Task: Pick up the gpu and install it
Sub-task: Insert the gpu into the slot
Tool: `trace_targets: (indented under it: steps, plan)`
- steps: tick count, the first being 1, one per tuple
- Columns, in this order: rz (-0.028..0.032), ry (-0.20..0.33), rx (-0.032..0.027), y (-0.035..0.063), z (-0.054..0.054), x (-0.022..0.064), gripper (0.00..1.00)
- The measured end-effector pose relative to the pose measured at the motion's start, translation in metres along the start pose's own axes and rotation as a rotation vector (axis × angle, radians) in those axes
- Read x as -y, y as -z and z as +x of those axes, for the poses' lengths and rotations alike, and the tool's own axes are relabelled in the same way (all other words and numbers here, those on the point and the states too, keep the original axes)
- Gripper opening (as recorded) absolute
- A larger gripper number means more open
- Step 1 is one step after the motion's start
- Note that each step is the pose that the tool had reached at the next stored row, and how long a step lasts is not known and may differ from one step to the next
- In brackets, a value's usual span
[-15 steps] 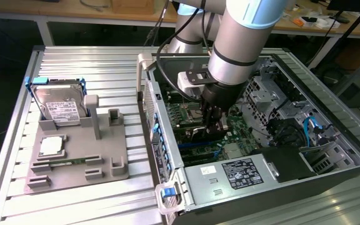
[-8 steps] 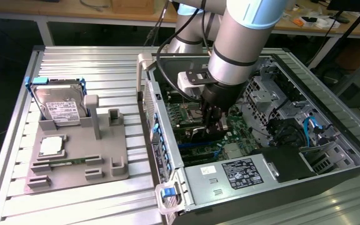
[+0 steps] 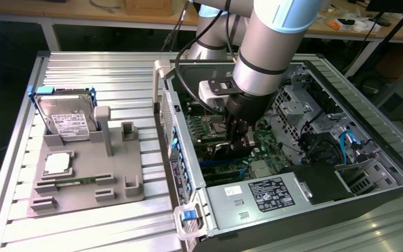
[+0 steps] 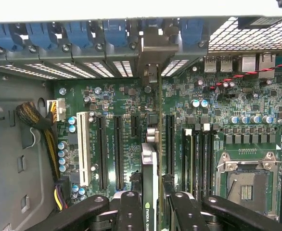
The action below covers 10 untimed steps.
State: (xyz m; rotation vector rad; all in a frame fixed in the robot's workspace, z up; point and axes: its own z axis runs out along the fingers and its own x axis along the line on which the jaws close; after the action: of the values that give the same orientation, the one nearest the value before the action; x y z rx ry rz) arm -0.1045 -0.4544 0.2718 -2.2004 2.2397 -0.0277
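Trouble would start with the gpu [image 4: 152,163]. It stands on its thin edge inside the computer case [image 3: 387,157], near the middle of the exterior view, low over the green board [image 4: 218,120]. The gripper [image 4: 156,202] is clamped on it, one finger on each flat side. Its silver bracket [image 4: 155,53] sits by the back wall of the case, next to the row of blue clips [image 4: 112,33]. I cannot tell if the card's edge is in a slot or just above one.

One long black slot [image 4: 170,144] lies just beside the card. If the card is a little off to one side, a push would press it on the board and not into the slot. That could bend the card or hurt the board. If the card leans, one end could go in and the other stay out. The bracket could catch on the metal wall. The card is thin and smooth, so it could slip in the grip.

Farther out, the square chip socket [image 4: 247,185] looks safely apart. On the exterior view's left, the hard drive [image 3: 65,118] stands in a grey holder [image 3: 89,184] on the surface [image 3: 96,68], well away.
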Motion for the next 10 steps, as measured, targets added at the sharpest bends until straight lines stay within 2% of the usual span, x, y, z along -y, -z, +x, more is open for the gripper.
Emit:
trace_targets:
  steps: [10]
  plan:
    - [0.0001,0.000,0.0001,-0.0009,-0.0008,0.0000,0.27]
